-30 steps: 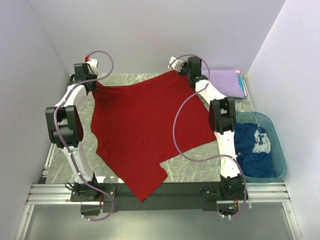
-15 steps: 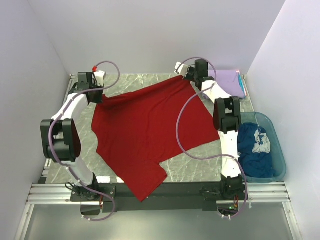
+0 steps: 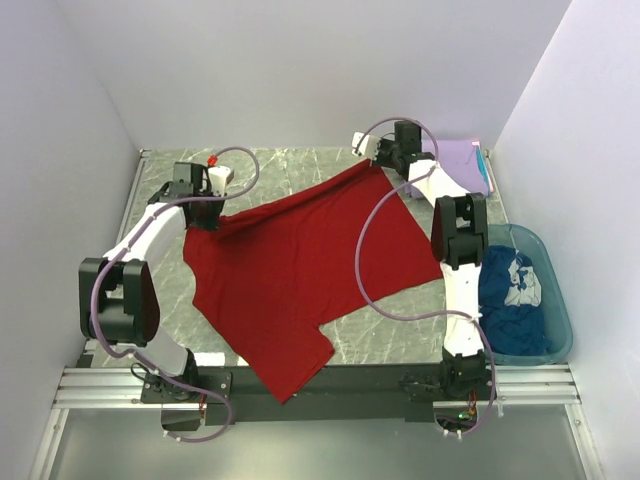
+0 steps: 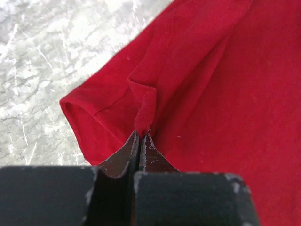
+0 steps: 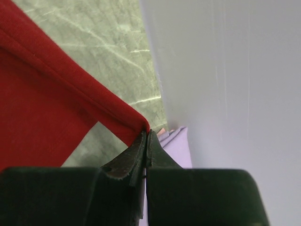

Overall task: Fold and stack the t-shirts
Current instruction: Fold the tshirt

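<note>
Right now I have the plain bright red cloth t-shirt (image 3: 290, 270) spread over the grey-green marbled tabletop (image 3: 390, 335), with its nearest corner hanging past the front edge. My left gripper (image 4: 141, 134) is clamped tight on a pinch of red fabric beside what looks like a sleeve opening. My right gripper (image 5: 146, 134) is closed on the far right corner of the shirt, close to the back wall. The folded lavender t-shirt (image 3: 462, 160) lies just behind that arm. The crumpled dark blue t-shirt with white print (image 3: 510, 300) waits in the translucent teal plastic tub (image 3: 558, 300).

I judge this to be the first fold of the red shirt, with stacking well off. Next I should bring both held points toward me together, keeping the edge between them taut and level. Then I lay it over the near half before letting go.
</note>
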`<state>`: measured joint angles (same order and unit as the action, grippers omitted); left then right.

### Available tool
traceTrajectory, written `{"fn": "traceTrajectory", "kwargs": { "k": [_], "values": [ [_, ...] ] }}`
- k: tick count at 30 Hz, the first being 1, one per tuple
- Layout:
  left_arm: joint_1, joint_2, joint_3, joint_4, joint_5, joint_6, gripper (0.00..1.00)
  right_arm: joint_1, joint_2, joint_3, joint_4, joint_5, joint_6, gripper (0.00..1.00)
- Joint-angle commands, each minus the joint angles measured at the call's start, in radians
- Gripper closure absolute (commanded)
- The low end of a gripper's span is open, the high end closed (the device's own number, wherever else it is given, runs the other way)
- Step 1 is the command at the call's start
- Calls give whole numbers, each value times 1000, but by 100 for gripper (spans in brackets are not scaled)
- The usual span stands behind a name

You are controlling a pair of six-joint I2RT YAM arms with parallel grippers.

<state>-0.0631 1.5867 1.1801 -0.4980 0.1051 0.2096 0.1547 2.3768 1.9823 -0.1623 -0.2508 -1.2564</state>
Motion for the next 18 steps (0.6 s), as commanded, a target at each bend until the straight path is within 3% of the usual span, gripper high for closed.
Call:
{"fn": "traceTrajectory", "kwargs": {
  "k": [1, 18],
  "values": [
    [-3, -59, -20, -24, -2, 31, 100, -17, -103, -26, -19, -24, -51, 100],
    [-47, -119, -106, -148, 125, 119, 100, -29, -165, -180, -19, -5, -167, 100]
  ]
}}
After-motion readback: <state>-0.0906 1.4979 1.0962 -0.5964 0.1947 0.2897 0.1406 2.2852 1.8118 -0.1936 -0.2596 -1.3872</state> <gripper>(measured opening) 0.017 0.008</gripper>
